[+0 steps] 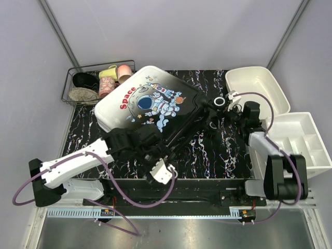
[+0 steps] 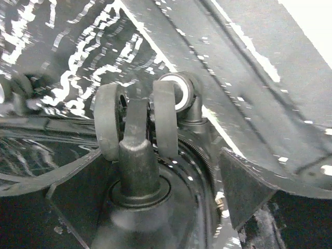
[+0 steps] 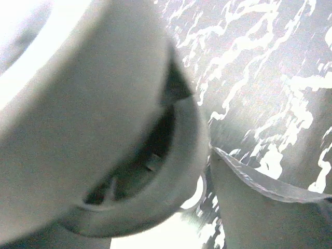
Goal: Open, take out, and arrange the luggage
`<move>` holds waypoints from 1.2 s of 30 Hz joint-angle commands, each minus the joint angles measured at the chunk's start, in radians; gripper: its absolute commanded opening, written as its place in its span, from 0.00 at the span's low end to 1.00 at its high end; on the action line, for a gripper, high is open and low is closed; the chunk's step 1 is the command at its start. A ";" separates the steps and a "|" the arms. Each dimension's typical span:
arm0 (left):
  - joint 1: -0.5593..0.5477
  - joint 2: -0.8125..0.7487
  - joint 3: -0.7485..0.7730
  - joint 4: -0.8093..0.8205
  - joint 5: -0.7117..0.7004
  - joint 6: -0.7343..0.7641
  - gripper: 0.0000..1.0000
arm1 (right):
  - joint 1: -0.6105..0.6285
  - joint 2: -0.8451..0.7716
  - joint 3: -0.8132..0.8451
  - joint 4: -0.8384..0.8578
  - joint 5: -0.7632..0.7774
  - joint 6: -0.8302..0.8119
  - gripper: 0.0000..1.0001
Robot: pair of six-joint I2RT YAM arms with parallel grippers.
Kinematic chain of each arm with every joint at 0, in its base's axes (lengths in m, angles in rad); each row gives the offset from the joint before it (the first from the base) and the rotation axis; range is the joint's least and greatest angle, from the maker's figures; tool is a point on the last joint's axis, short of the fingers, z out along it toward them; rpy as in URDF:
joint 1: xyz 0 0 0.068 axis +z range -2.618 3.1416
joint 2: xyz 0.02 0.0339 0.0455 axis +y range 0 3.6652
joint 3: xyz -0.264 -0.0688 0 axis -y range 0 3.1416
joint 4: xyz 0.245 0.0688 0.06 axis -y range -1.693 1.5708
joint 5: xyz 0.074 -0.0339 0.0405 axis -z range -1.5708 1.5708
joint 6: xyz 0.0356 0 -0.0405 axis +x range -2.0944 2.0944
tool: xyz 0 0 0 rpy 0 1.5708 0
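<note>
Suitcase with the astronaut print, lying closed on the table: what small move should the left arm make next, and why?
Probably ease the left gripper back off the twin caster wheel. Its fingers stand apart on either side of the caster, gripping nothing, and the suitcase lies closed, so the opening work seems to be at its seam, not its wheels.

Right at the left gripper (image 2: 161,155): matt black wheels (image 2: 111,127), rubbery-looking, on a dull moulded plastic stem. Past them, hard luggage (image 1: 148,104) shell, glossy, smooth, printed. Under the hand, smooth black tabletop (image 1: 218,150), veined white. Beyond the right gripper (image 1: 222,106), smooth white plastic bins (image 1: 257,85). Far ahead of the left, thin black metal wire basket (image 1: 67,85).
</note>
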 commanded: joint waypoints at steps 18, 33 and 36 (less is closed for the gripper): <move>0.849 -0.165 0.298 -0.069 0.101 -1.009 0.99 | 0.022 -0.329 0.648 -1.052 -0.030 0.076 0.94; 1.545 -0.136 -0.057 -0.005 0.445 -1.388 0.99 | 0.106 0.094 0.748 -0.999 -0.261 0.209 0.99; 1.543 -0.107 -0.081 0.066 0.500 -1.403 0.99 | 0.143 0.035 0.640 -0.996 -0.312 0.207 0.94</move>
